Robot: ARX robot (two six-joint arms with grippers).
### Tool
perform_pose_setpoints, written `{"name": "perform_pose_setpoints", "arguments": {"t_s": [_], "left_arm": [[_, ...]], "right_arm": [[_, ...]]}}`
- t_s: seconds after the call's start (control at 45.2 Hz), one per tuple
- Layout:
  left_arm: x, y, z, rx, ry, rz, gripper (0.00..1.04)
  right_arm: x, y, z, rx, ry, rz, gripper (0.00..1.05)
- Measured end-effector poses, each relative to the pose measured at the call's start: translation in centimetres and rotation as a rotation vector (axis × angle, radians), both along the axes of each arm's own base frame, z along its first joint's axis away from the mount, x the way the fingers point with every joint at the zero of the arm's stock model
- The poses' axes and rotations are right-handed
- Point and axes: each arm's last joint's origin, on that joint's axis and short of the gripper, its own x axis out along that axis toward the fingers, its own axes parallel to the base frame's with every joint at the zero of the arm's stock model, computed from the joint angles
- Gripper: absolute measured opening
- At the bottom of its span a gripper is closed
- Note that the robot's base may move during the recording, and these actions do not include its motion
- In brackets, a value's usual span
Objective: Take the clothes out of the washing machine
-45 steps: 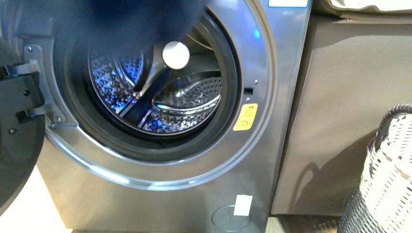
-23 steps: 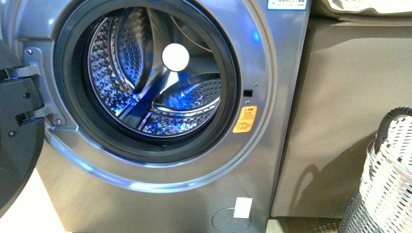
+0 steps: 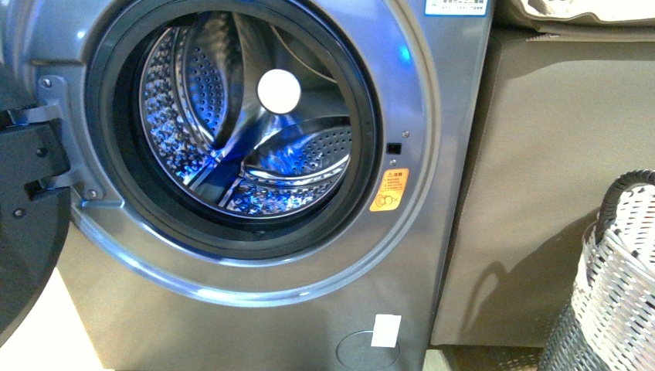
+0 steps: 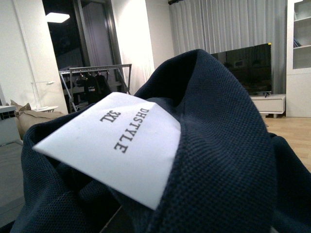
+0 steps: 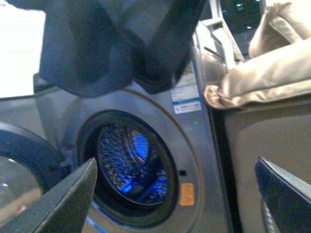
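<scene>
The washing machine (image 3: 255, 309) stands left of the cabinet (image 3: 541, 193) (its door (image 3: 27, 232) swung leftward), basket (image 3: 618, 294) farther right.

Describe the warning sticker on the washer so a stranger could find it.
Find the grey washing machine left of the beige cabinet. On its face, just right of the round drum opening, sits the sticker below a small black slot. It is the only orange mark; the tag lower down is white.
</scene>
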Motion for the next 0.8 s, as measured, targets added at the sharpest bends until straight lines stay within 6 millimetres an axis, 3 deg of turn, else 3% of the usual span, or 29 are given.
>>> {"name": "perform_pose_setpoints", "arguments": {"t_s": [0.487, 0.797], "left_arm": [[0.0, 0.0, 0.0, 0.0, 0.0, 0.0, 0.16], [0.0, 0.0, 0.0, 0.0, 0.0, 0.001, 0.16]], "right_arm": [[4.6, 0.5, 12.1, 0.023, -0.24, 0.138, 0.97], [10.3, 3.1, 18.0, -0.035, -0.202, 0.184, 0.97]]}}
